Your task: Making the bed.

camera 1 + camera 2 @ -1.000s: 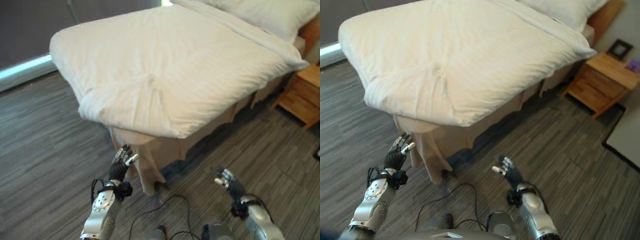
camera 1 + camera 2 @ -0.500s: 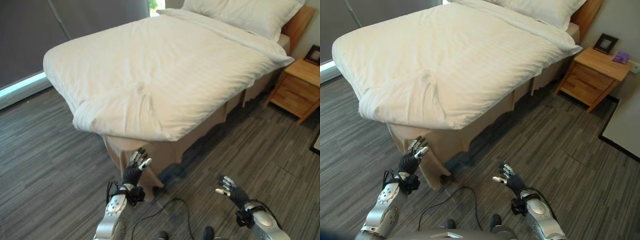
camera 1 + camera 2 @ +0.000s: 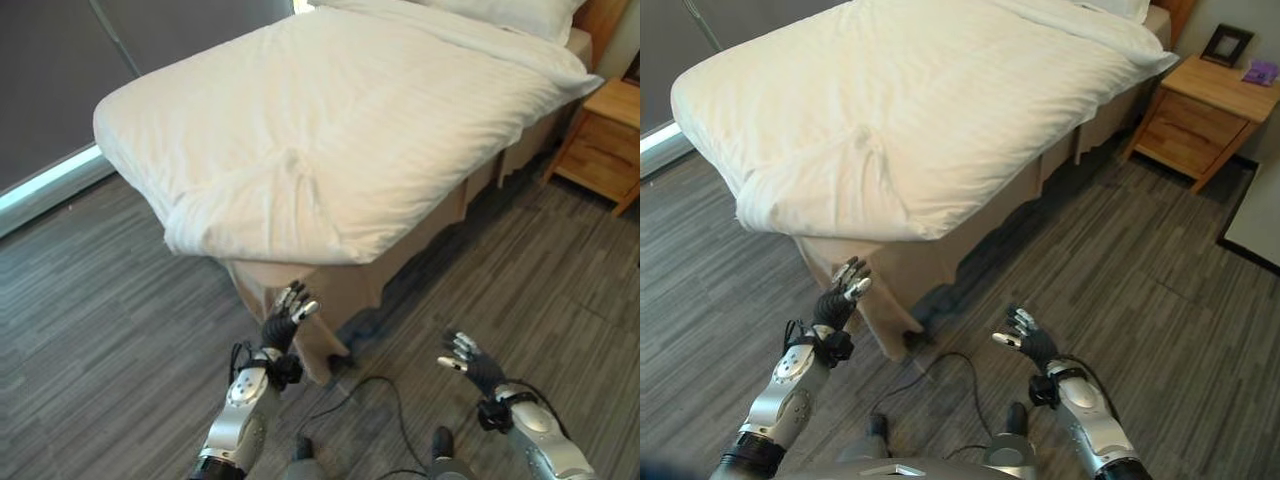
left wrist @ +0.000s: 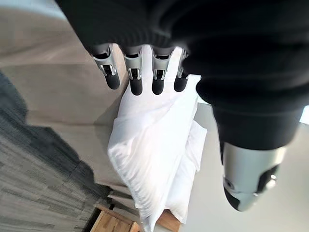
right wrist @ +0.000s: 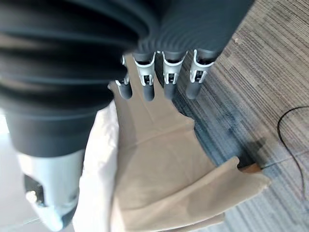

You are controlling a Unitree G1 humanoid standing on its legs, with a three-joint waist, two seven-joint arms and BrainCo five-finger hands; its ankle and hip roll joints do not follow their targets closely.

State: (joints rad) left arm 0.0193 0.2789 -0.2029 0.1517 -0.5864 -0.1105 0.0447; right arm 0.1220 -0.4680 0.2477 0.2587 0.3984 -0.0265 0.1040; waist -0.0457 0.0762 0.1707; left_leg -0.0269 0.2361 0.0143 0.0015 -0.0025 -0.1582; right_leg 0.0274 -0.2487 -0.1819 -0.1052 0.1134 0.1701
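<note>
While the bed is approached from its foot corner, the left hand (image 3: 287, 318) is held up with fingers straight and relaxed, nothing grasped, just below the drooping corner of the white duvet (image 3: 330, 140); it is judged to be readied to reach for that bunched, folded-back corner, which looks to be the part left to straighten. Directly ahead of this hand the beige bed skirt (image 3: 890, 290) hangs to the floor and stands between the fingers and the mattress edge. To the right, the right hand (image 3: 1025, 340) is likewise raised over the grey floor, loose and empty, well apart from the duvet. Beyond it, further right, a wooden nightstand (image 3: 1200, 110) is seen beside the bed.
</note>
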